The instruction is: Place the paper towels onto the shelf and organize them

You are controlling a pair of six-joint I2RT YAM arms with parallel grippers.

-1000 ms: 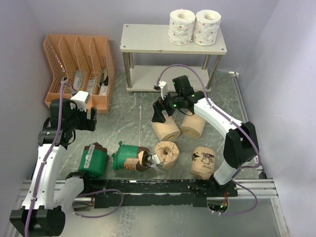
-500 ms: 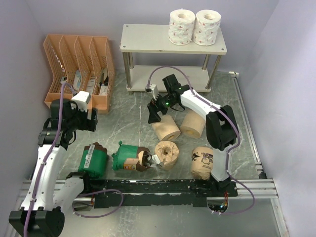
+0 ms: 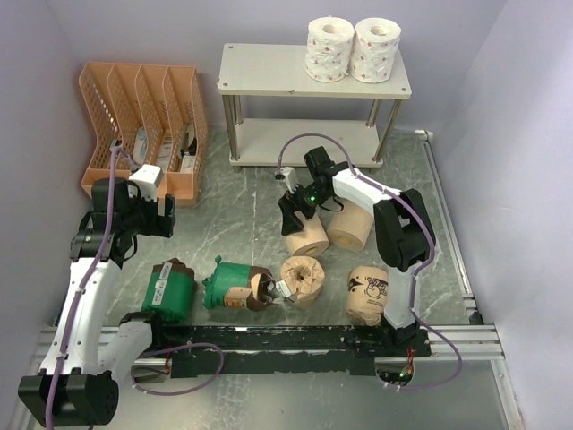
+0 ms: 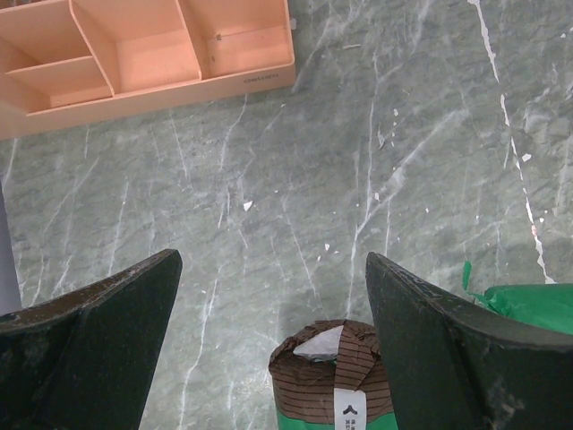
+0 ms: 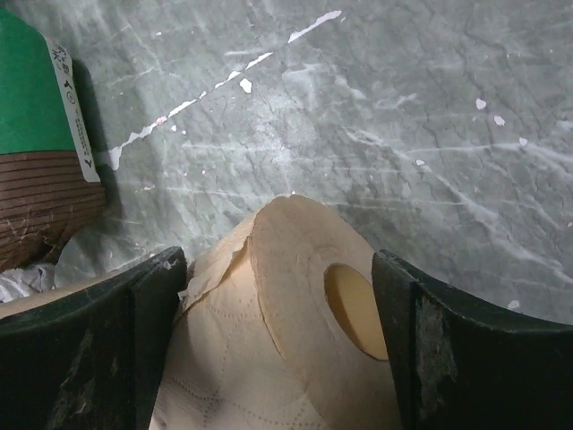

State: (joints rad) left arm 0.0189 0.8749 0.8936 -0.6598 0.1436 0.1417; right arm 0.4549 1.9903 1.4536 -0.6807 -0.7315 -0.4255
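As my right hand [image 3: 300, 208] hangs spread over a tan roll [image 3: 307, 235], one finger to each flank, I judge it is placed to close across the roll's width; contact cannot be confirmed. The roll lies on its side, touching a second tan roll [image 3: 351, 226]. My left hand [image 3: 134, 215] is likewise spread, gripping nothing, above a green-wrapped roll [image 3: 170, 288]. Nearer my bases lie another green roll [image 3: 235, 287], a torn tan roll [image 3: 303, 279] and a cartoon-printed roll [image 3: 369, 294]. The shelf [image 3: 269, 72] stands at the far side, with a pair of white speckled rolls [image 3: 329, 49] at its top board's right end. The tabletop [image 3: 242, 193] is grey, marbled and chipped white in places. Pale walls enclose it, and an orange organizer [image 3: 134, 107] stands far left.
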